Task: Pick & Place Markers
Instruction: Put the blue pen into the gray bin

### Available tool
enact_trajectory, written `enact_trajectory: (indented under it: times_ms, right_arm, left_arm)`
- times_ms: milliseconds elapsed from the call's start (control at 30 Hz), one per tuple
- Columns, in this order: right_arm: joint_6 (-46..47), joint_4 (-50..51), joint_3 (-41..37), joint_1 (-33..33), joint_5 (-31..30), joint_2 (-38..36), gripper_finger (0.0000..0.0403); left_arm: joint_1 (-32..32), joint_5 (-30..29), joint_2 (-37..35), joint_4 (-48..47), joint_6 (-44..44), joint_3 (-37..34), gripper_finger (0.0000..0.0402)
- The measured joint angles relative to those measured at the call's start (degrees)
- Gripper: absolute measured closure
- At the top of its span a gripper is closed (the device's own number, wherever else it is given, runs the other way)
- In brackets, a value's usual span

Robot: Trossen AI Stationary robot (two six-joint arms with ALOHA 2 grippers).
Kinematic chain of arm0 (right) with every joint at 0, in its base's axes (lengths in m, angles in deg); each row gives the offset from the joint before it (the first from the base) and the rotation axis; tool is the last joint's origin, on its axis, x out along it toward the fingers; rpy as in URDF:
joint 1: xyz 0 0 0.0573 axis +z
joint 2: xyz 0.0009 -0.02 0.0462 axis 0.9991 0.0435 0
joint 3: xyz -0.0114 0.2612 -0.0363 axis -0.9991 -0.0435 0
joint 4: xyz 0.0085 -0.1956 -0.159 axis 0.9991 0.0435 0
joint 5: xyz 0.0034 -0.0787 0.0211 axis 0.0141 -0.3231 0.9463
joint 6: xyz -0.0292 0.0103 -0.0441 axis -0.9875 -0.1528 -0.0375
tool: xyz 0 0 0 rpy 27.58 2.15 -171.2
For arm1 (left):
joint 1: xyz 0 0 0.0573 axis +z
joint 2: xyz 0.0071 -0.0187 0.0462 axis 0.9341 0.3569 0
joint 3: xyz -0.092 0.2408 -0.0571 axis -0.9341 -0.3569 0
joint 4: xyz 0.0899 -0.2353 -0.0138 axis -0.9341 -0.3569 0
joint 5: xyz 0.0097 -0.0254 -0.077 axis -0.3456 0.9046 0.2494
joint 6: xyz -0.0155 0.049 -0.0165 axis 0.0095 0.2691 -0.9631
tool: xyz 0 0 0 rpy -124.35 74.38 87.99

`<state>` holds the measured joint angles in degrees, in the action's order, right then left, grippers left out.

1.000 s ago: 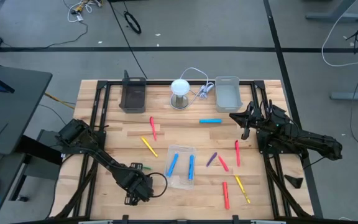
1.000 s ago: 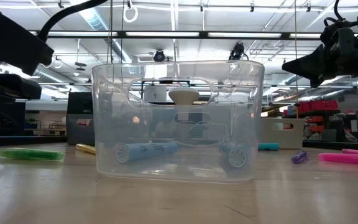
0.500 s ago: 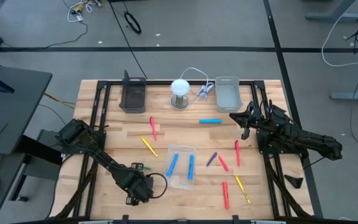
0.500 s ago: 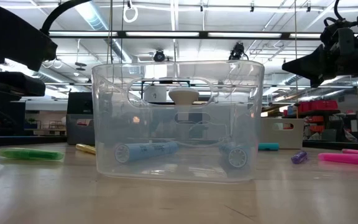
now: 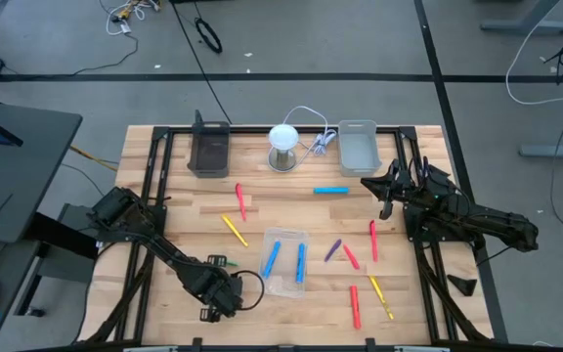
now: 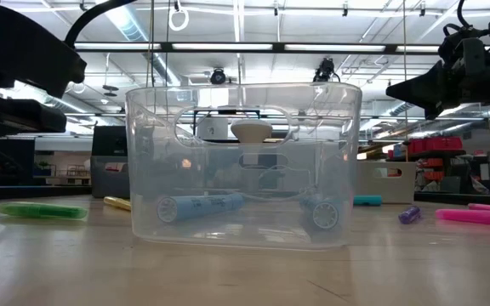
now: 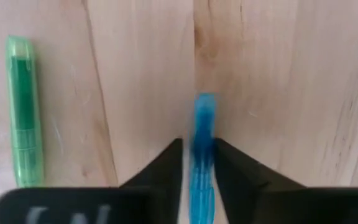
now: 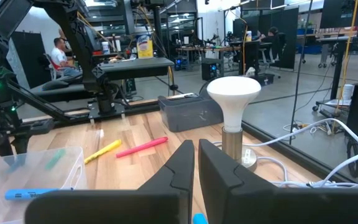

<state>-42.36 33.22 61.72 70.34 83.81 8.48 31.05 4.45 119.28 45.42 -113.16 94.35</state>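
Left gripper (image 7: 197,163) pinches a blue marker (image 7: 202,155) lengthwise, just beside the green marker (image 7: 22,112), near clear tray (image 5: 283,262). Keep squeeze firm, lift level. Right gripper (image 8: 196,163) idle, fingers closed, near grey bin (image 5: 358,145).

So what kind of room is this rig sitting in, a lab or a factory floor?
Most likely a shared robotics lab or workshop. The right wrist view shows workbenches with equipment and seated people behind the table; the high view shows cables on a taped concrete floor.
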Motion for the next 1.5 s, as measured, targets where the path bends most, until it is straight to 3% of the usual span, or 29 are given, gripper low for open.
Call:
enact_trajectory:
  times_ms: [133,900,1167,1500]
  right_arm:
    - [0.0,0.0,0.0,0.0,0.0,0.0,0.0374]
    - [-0.2,-1.3,0.0,0.0,0.0,0.0,0.0374]
    - [5.9,-3.4,0.0,0.0,0.0,0.0,0.0374]
    - [23.0,-3.3,0.0,0.0,0.7,0.0,0.0346]
  left_arm:
    - [0.0,-0.3,-0.1,-0.1,0.0,0.1,0.0373]
    - [0.8,-2.2,-2.1,-2.1,3.2,0.0,0.0373]
    - [1.7,-7.2,-5.0,-14.1,4.0,8.8,0.0373]
    - [2.8,-16.9,-5.1,-23.4,12.2,23.9,0.0373]
